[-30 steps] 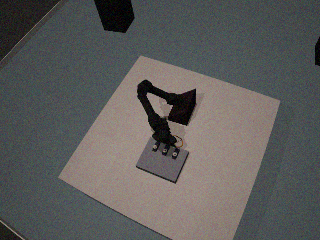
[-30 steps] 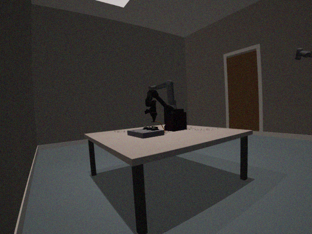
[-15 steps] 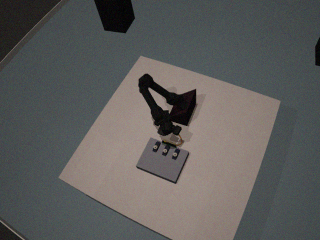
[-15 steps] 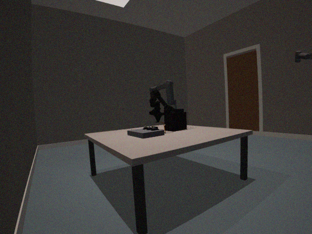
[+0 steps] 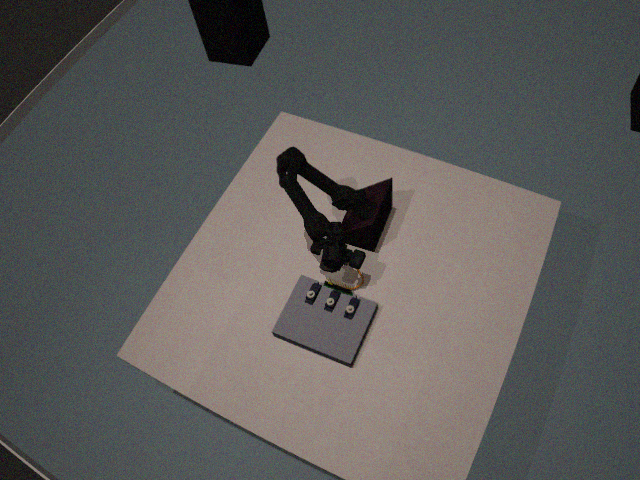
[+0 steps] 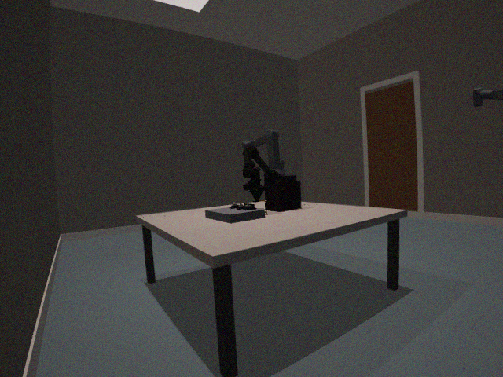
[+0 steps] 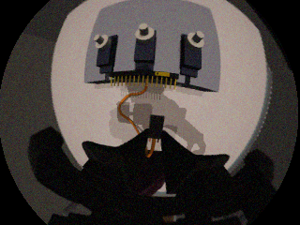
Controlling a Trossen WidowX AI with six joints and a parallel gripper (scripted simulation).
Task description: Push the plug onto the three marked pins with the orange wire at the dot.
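My gripper [image 6: 256,200] [image 7: 155,131] is shut on the plug [image 7: 157,125], a small black block standing out beyond the fingertips towards the pin row. Its orange lead [image 7: 120,108] [image 5: 362,279] [image 6: 266,207] loops below the plug and runs back to the holder. The grey holder [image 5: 320,330] [image 6: 235,214] [image 7: 173,13] lies beyond the gripper. The thin yellow pins [image 7: 132,81] stick out along its near edge, apart from the plug. A yellow band [image 7: 162,74] marks part of the row, right of its middle. The dot and the plug's holes cannot be made out.
Three dark servos with white horns, left [image 7: 107,52], middle [image 7: 144,49] and right [image 7: 190,53], sit on the holder near the pin row. The dark arm base [image 5: 379,222] [image 6: 282,195] stands behind the gripper on the pale table [image 5: 413,361] [image 6: 324,221].
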